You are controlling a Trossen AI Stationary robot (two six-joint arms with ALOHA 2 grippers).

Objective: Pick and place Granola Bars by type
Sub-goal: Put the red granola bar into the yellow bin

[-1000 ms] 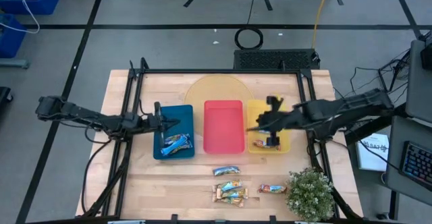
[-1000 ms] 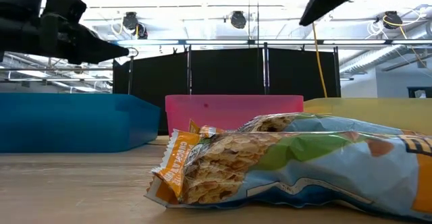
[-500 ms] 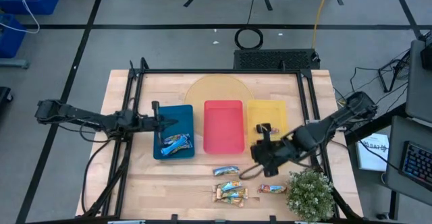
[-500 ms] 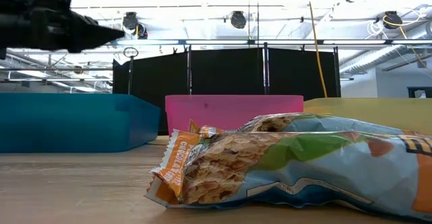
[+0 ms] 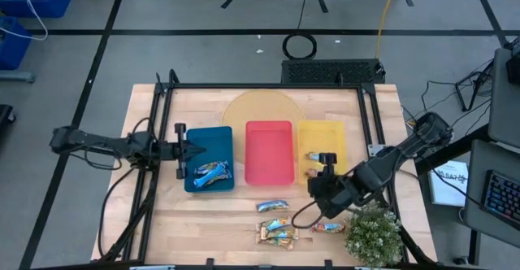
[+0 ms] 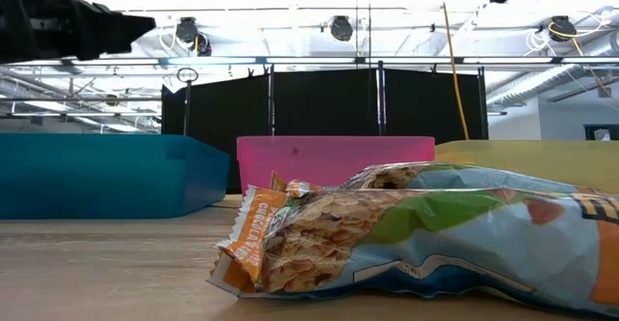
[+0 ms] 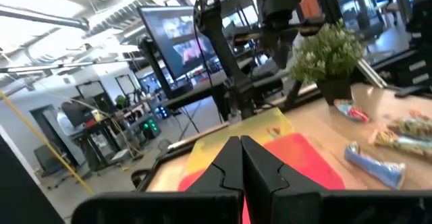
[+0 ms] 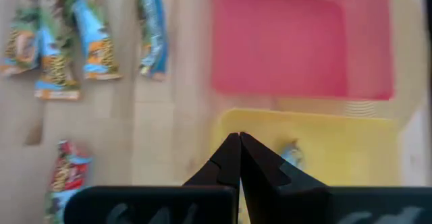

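Note:
Blue-wrapped Granola Bars point(image 5: 211, 172) lie in the blue tray point(image 5: 218, 137). Two small bars lie in the yellow tray point(image 5: 331, 137). On the table's near part lie a blue bar point(image 5: 272, 206), tan-and-light-blue bars point(image 5: 276, 231) and a red-orange bar point(image 5: 329, 228). My right gripper point(image 5: 311, 185) hangs shut, slanting down, over the yellow tray's near left corner point(image 8: 233, 126), holding nothing. My left gripper point(image 5: 193, 150) is shut and empty, level, at the blue tray's left side.
The empty pink tray point(image 5: 269, 152) stands between the blue and yellow trays. A potted plant point(image 5: 374, 233) stands at the near right corner, close to the red-orange bar. A round yellow mat point(image 5: 260, 107) lies behind the trays. A dark frame point(image 5: 260, 86) borders the table.
My right gripper has swung from above the yellow tray toward the table's near edge, tipping further down, and now hangs over the tray's near left corner. My left gripper has drawn back a little toward the table's left edge and rolled. Both stayed shut.

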